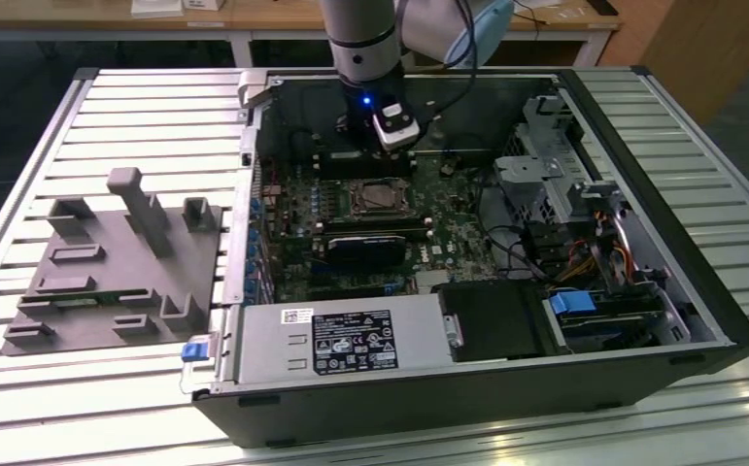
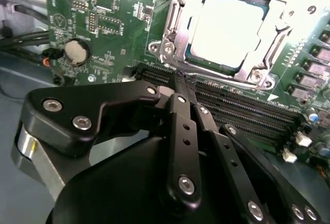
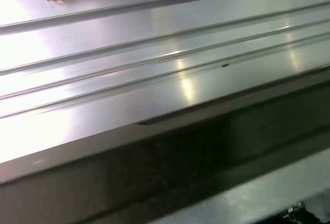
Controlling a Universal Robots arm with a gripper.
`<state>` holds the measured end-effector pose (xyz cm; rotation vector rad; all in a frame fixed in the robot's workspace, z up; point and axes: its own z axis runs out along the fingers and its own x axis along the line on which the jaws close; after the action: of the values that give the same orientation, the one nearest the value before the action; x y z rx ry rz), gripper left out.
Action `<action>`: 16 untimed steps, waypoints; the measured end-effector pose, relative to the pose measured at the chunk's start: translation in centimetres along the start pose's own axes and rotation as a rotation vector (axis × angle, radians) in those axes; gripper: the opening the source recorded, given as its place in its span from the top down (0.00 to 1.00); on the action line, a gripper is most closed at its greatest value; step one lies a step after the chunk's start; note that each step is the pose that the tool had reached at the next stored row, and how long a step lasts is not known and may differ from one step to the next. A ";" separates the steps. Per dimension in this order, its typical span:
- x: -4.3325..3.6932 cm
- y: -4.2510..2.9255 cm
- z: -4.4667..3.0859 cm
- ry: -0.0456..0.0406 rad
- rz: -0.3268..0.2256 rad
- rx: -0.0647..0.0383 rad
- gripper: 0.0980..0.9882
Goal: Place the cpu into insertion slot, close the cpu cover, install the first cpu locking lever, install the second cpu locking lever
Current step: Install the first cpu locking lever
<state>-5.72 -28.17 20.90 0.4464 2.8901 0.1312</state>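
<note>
Ribbed metal tabletop point(image 1: 115, 116) is carrying an open computer case point(image 1: 633, 320), and we are inspecting the work inside it. We are seeing the claw point(image 2: 178, 77) in the second wrist view with its black fingers point(image 2: 180, 126) pressed together, pinching nothing, the tips hanging just beside the socket's edge, over the memory slots point(image 2: 247, 110). We are finding the cpu point(image 2: 227, 28) lying seated in the insertion slot point(image 1: 377, 199), with the cpu cover point(image 2: 178, 23) lying closed around it, its silvery frame bordering the chip. In the exterior view, the arm point(image 1: 361, 39) is standing over the motherboard point(image 1: 459, 243), just behind the socket. Farther out, we are noting a grey power supply box point(image 1: 335, 340) along the near wall and a grey fixture tray point(image 1: 102, 272) resting on the tabletop at the exterior view's left.
</note>
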 end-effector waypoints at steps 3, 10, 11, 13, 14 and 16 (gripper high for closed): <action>-0.15 0.09 -0.73 0.0001 0.000 -0.001 0.99; -0.20 0.11 -0.96 0.0003 0.000 -0.001 0.99; -0.23 0.04 -0.98 0.0005 0.000 0.000 0.99; -0.32 -0.19 -0.97 0.0018 0.000 0.000 0.99; -0.38 -0.35 -0.98 0.0029 0.000 0.001 0.99; -0.56 -0.78 -0.99 0.0057 0.000 0.002 0.99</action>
<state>-5.65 -29.14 21.88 0.4475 2.8960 0.1300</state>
